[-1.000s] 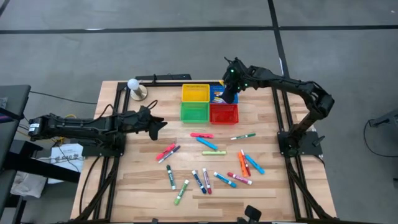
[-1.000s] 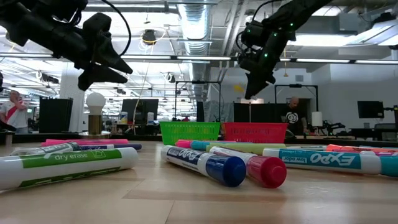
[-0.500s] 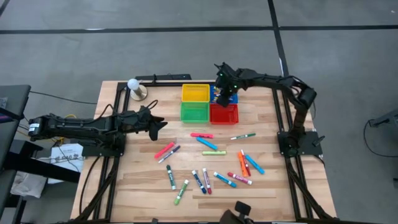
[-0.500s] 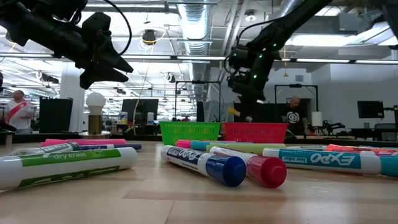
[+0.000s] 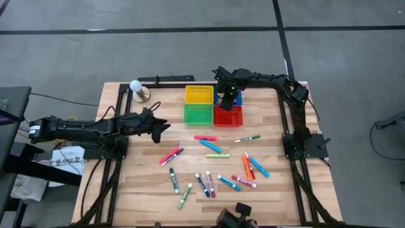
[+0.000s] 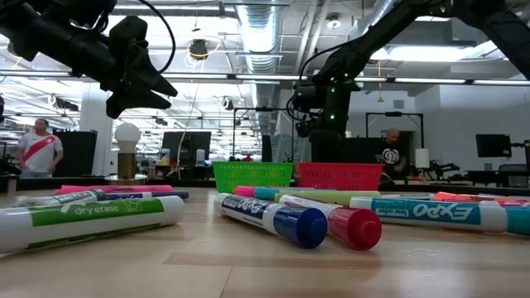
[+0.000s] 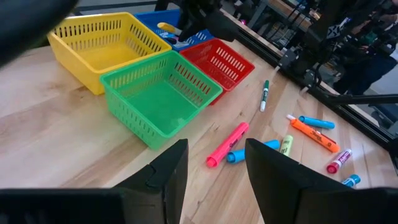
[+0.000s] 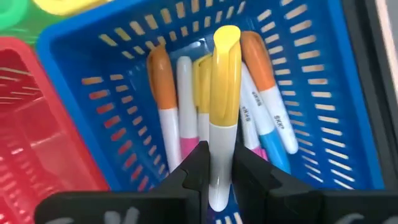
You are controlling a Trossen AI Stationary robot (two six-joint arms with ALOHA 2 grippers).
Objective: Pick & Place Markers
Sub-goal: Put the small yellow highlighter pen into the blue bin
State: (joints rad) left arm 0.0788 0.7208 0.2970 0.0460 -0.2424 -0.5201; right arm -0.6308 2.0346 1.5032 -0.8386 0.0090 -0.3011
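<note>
Several markers [image 5: 212, 163] lie scattered flat on the wooden table's near half. Yellow [image 5: 199, 94], green [image 5: 198, 114], red [image 5: 228, 116] and blue [image 5: 235, 96] mesh baskets stand in a block near the far edge. My right gripper [image 5: 226, 98] hangs over the blue basket [image 8: 311, 74], shut on a yellow-capped marker [image 8: 225, 74]. Several more markers [image 8: 168, 106] lie inside that basket. My left gripper [image 5: 161, 125] hovers open above the table, left of the green basket [image 7: 158, 99]. My right gripper pinches the yellow-capped marker by its white barrel [image 8: 219, 134] between both fingers [image 8: 193, 171]. The marker runs across the fingers, cap end [image 8: 227, 37] pointing out sideways over the blue basket. Whether the cap touches the markers below, I cannot tell.
A white ball on a round brass stand [image 5: 137, 88] sits at the table's far left. Black frame rails [image 5: 285, 126] run along the table's right side. Bare wood lies between the baskets and the scattered markers. A person [image 6: 37, 149] stands in the room behind.
My right gripper has come down over the blue basket, its wrist turning, carrying the yellow-capped marker with it. My left arm has kept still.
</note>
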